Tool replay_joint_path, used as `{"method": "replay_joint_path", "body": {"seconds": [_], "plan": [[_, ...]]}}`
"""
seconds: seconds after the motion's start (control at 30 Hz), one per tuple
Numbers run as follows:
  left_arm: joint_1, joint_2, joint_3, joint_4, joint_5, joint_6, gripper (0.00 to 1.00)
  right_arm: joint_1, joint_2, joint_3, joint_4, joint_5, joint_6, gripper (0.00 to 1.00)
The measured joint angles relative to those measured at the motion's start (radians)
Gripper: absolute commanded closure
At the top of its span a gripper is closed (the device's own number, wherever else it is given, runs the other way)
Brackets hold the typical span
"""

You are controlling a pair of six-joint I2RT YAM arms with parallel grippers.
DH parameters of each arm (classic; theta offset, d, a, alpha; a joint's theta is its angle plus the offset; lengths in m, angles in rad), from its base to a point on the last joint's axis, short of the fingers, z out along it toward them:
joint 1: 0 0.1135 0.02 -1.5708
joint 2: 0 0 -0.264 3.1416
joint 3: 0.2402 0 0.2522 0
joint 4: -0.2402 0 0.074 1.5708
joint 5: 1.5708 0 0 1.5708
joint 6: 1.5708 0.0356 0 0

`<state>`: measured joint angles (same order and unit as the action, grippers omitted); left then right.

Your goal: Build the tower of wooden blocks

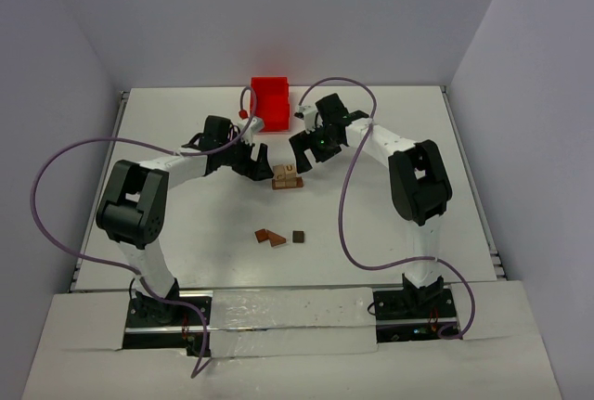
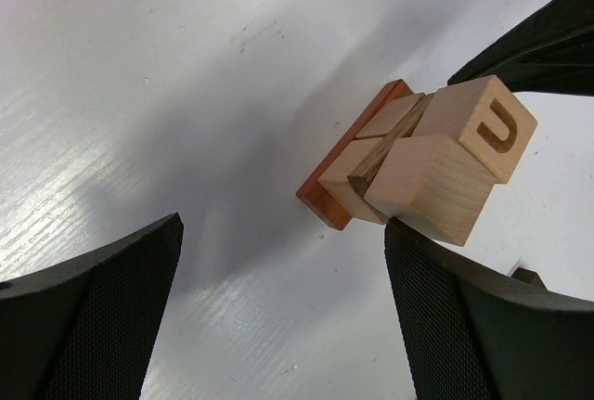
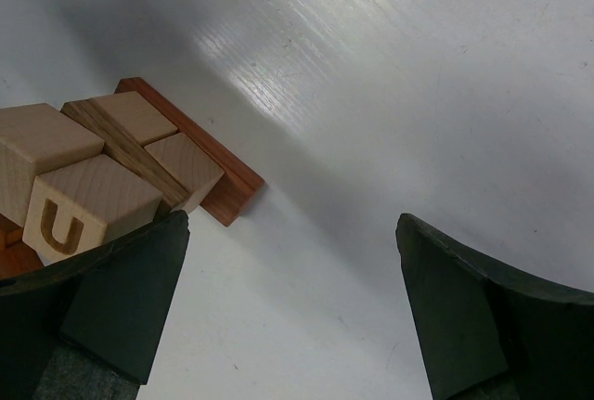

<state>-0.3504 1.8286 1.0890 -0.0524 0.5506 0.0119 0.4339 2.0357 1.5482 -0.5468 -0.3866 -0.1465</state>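
Note:
The wood block tower (image 1: 286,177) stands mid-table: a reddish-brown flat base, tan cubes, a thin darker plank, and two tan cubes on top, one marked U. My left gripper (image 1: 257,162) hovers open just left of it, and my right gripper (image 1: 303,153) is open just behind and to its right. In the left wrist view the tower (image 2: 418,168) sits beyond the right fingertip, with the open left gripper (image 2: 283,275) over bare table. From the right wrist, the tower (image 3: 111,168) lies off the left finger, and nothing is between the jaws of the right gripper (image 3: 292,275).
Two reddish-brown flat blocks (image 1: 270,237) and a dark brown cube (image 1: 299,236) lie loose nearer the arm bases. A red plastic bin (image 1: 270,101) stands at the back. The right arm's black finger (image 2: 548,43) shows behind the tower in the left wrist view.

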Motion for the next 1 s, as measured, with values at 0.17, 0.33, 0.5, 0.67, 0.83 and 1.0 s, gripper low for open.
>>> {"method": "replay_joint_path", "body": {"seconds": [0.17,0.33,0.5,0.67,0.83,1.0], "plan": [[0.000,0.000,0.011,-0.004,-0.003,0.000,0.05,0.000,0.000,0.000,0.000,0.000,0.000,0.00],[0.000,0.000,0.017,-0.007,-0.011,0.001,0.05,0.000,0.000,0.000,0.000,0.000,0.000,0.00],[0.000,0.000,0.028,-0.008,-0.017,0.001,0.05,0.000,0.000,0.000,0.000,0.000,0.000,0.00],[0.000,0.000,0.028,-0.008,-0.017,0.001,0.05,0.000,0.000,0.000,0.000,0.000,0.000,0.00],[0.000,0.000,0.028,-0.008,-0.017,0.002,0.05,0.000,0.000,0.000,0.000,-0.001,0.000,0.00],[0.000,0.000,0.028,-0.008,-0.017,0.002,0.05,0.000,0.001,0.003,-0.002,-0.003,0.000,0.00]]}}
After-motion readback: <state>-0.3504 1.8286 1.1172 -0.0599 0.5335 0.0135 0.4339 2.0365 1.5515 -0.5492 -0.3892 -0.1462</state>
